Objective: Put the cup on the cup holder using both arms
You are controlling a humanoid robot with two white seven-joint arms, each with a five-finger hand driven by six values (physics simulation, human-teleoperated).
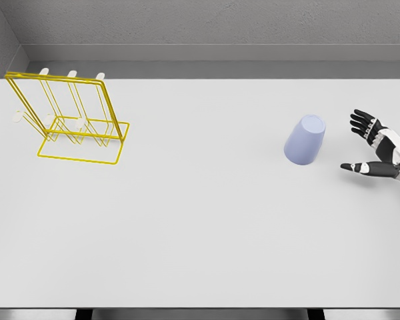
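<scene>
Desk: plain white desk, bare near edge.
Right robot hand: fingers spread, empty, nearest.
Cup: lavender plastic cup, inverted, just left of hand.
Holder: yellow wire cup holder, far left.

Right hand arm cut off at edge.

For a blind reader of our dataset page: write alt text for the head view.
A lavender cup stands upside down on a white table, with the robot's open right hand just to its right, not touching it. A yellow wire cup holder with white-tipped pegs stands at the far left.
</scene>
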